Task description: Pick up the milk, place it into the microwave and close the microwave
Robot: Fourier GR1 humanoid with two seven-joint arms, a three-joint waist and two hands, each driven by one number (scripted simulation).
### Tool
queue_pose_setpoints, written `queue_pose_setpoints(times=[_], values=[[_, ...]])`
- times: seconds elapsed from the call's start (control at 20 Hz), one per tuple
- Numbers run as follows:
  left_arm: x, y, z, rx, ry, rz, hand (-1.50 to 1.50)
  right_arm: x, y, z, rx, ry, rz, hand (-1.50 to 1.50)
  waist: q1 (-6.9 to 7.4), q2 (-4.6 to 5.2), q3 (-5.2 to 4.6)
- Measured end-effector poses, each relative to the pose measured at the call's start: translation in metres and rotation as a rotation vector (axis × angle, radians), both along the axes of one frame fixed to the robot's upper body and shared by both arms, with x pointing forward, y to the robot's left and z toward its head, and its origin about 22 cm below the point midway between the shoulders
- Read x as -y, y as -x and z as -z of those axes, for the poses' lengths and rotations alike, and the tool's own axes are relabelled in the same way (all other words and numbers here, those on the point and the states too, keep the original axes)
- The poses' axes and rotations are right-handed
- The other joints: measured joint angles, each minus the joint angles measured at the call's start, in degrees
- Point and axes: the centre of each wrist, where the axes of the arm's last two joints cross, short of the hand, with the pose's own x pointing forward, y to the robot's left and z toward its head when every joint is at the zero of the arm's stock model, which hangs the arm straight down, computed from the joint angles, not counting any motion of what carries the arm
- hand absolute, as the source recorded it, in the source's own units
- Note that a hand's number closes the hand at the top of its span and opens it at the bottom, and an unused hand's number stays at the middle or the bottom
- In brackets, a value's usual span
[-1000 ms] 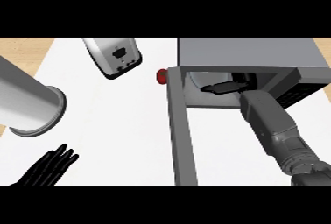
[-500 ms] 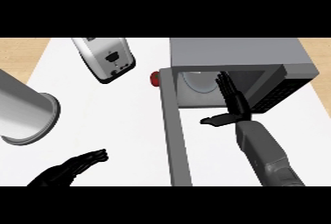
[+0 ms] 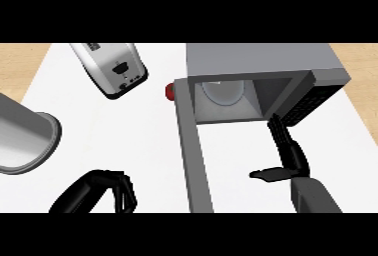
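Note:
The microwave (image 3: 258, 60) stands open at the back right, and its door (image 3: 193, 160) swings out toward me, seen edge-on. Inside the microwave I see only a pale round turntable (image 3: 221, 92); no milk shows anywhere in the head view. My right hand (image 3: 289, 152) is open in front of the microwave's opening, right of the door, with fingers straight up and thumb pointing left. It holds nothing. My left hand (image 3: 103, 190) is low on the counter, left of the door, fingers curled on nothing.
A silver toaster (image 3: 111, 67) lies at the back left. A large grey metal cylinder (image 3: 22, 135) sits at the left edge. A small red object (image 3: 170, 91) shows beside the door's hinge. The microwave's dark control panel (image 3: 314, 100) is at the right.
My right hand has drawn back out of the microwave toward me and lower in view. The left hand's fingers have curled in. The microwave now looks slightly further left in view.

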Motion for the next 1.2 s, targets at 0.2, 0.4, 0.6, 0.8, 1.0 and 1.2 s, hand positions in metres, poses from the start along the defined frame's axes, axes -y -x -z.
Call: queue_pose_setpoints(times=[0.2, 0.4, 0.6, 0.8, 1.0, 1.2], values=[[0.019, -0.017, 0.004, 0.011, -0.054, 0.048, 1.50, 0.028, 0.035, 0.006, 0.003, 0.011, 0.055, -1.50, -0.09, 0.16, -0.02], [0.039, -0.029, 0.012, 0.031, -0.093, 0.095, 1.50, 0.063, 0.069, -0.002, 0.016, 0.018, 0.099, -1.50, 0.11, 0.34, -0.03], [0.065, -0.041, 0.024, 0.055, -0.116, 0.123, 1.50, 0.085, 0.102, -0.019, 0.035, 0.012, 0.111, -1.50, 0.43, 0.58, -0.03], [0.092, -0.044, 0.035, 0.077, -0.111, 0.151, 1.50, 0.099, 0.129, -0.042, 0.066, -0.006, 0.111, -1.50, 0.99, 0.75, 0.02], [0.127, -0.042, 0.045, 0.073, -0.114, 0.198, 1.50, 0.107, 0.146, -0.067, 0.106, -0.024, 0.081, -1.50, 0.79, 0.87, 0.05], [0.159, -0.032, 0.055, 0.032, -0.124, 0.241, 1.50, 0.109, 0.152, -0.091, 0.133, -0.060, 0.030, -1.50, 0.58, 1.03, 0.07]])
